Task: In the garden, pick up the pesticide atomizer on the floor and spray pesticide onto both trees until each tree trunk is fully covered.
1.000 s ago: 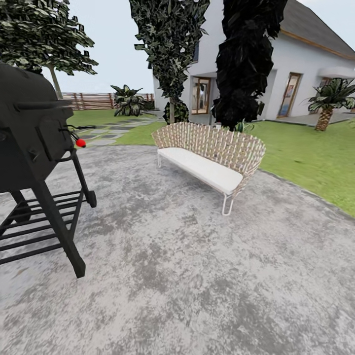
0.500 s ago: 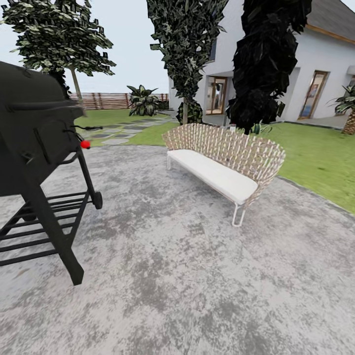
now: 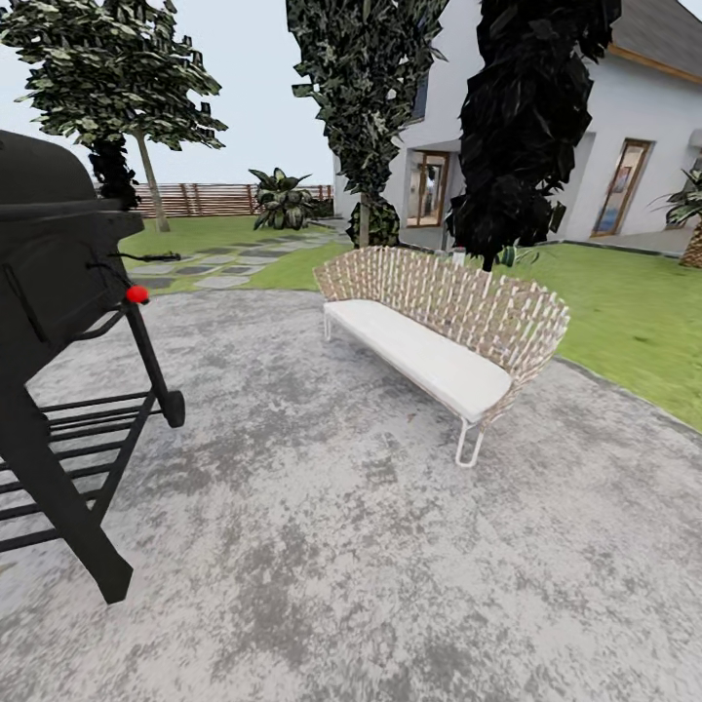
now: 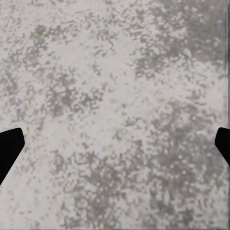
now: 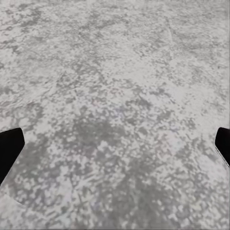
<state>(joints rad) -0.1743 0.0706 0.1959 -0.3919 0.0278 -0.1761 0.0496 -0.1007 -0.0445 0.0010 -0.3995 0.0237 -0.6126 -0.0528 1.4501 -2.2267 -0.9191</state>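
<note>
- Robot is on the round grey paved patch (image 3: 370, 546), apparently in transit; no spraying possible from here.
- Left gripper (image 4: 115, 143): fingertips sit at opposite edges of the wrist view, spread wide, nothing between them, grey paving below.
- Right gripper (image 5: 115, 143): same, wide open and empty, pointed down at paving. Probably held open for the pickup.
- Atomizer: can't identify it. The thin dark object (image 3: 156, 257) in front of the stepping stones at mid left is part of the grill.
- Tree (image 3: 117, 68) at upper left by the wooden fence (image 3: 224, 198): thin pale trunk, ragged dark crown.
- Two taller dark trees (image 3: 366, 88) stand behind the wicker bench (image 3: 439, 327), in front of the house (image 3: 634, 127); trunks mostly hidden by foliage.
- Black grill (image 3: 58, 292) fills the left edge, close by; base needs to steer clear of it.
</note>
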